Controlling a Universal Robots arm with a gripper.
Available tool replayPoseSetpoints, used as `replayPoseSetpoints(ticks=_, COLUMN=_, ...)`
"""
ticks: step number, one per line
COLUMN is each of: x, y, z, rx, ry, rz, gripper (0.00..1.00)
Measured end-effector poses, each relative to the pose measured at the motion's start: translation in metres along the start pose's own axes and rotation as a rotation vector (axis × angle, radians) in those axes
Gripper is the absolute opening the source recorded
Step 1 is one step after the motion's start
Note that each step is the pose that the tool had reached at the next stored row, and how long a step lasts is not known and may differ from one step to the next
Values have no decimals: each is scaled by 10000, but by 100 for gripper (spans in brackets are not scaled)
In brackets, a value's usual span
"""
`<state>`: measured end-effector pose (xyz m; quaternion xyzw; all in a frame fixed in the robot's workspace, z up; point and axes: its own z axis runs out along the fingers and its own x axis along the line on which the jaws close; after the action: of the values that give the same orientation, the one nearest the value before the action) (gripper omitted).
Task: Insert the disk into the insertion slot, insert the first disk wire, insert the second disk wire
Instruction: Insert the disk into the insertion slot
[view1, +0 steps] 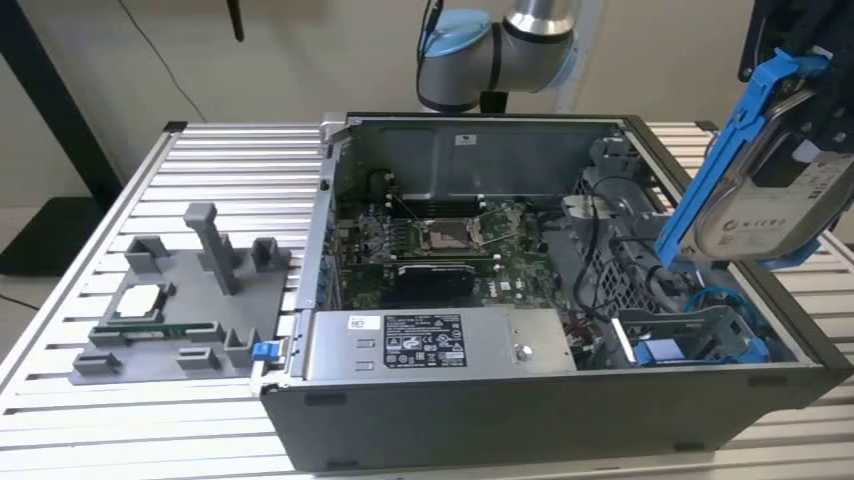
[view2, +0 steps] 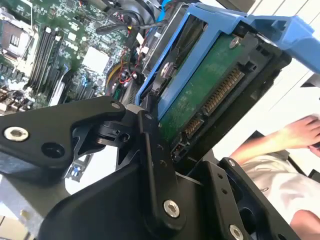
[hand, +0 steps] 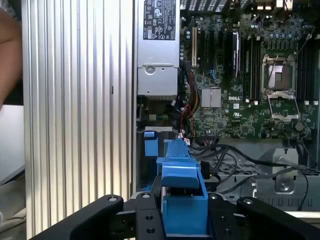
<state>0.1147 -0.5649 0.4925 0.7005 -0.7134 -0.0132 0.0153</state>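
Hanging in the air over the end of the open computer case (view1: 534, 420) that lies toward the exterior view's right, the disk (view1: 781, 205) is tilted steeply, its white label facing the camera and its bright blue carrier frame (view1: 727, 150) running up one long side. It is well clear of the insertion slot (view1: 707, 330), the grey sheet-metal bay with blue plastic parts that sits low in that same corner of the case, directly beneath the disk's lower end. In the first wrist view the pincer (hand: 182, 210) is closed on the carrier frame, one black finger (hand: 145, 210) pressed against each side of the blue plastic. The second wrist view shows the disk's green circuit board (view2: 200, 95) and its connector edge, held between the same black fingers. Beside the slot, black and blue cables (view1: 607, 250) loop across the floor of the case. Further toward the exterior view's left lie the motherboard (view1: 514, 265) with its open processor socket (view1: 447, 235), and the silver power supply (view1: 427, 345) along the near wall. The case stands on a slatted metal table (view1: 80, 230). On the table at the exterior view's left rests a grey fixture (view1: 214, 245) carrying a processor (view1: 140, 300) and a memory stick (view1: 154, 331). The robot arm (view1: 501, 45) rises behind the case. A person's forearm (view2: 295, 134) shows beyond the disk in the second wrist view.
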Motion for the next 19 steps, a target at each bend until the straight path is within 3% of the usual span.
replayPoseSetpoints(ticks=19, x=-1, y=-7, z=168, rx=0, ry=1, rz=0, gripper=0)
